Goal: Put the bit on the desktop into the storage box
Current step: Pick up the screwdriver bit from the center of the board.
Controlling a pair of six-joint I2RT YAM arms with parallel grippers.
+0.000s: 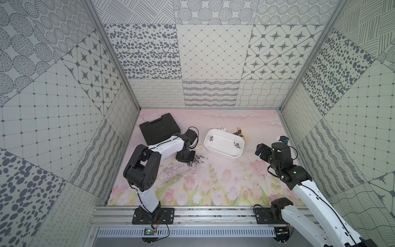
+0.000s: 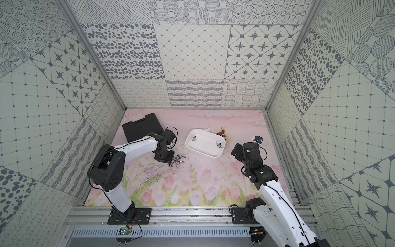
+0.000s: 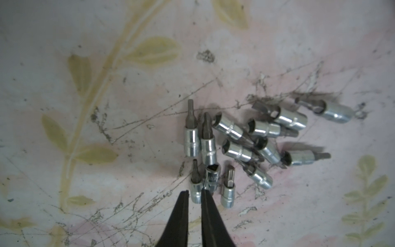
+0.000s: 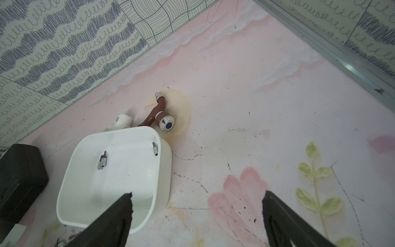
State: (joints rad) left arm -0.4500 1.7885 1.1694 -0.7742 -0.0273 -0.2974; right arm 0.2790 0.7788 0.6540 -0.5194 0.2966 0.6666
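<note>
Several bits sit in the storage box; about a dozen lie in a pile on the desktop — most work is ahead, we judge. Left gripper hovers over one bit at pile edge, not yet gripping. Right gripper — jaws wide, empty, near the box.

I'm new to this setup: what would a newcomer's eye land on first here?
A heap of chrome socket bits glints on the scratched tulip-print desktop, with the left tool poised over one bit at the heap's edge. Farther back sits the white storage box holding a few bits, a brown faucet behind it and a black tool case at the back left. The right tool hangs open beside the box.
</note>
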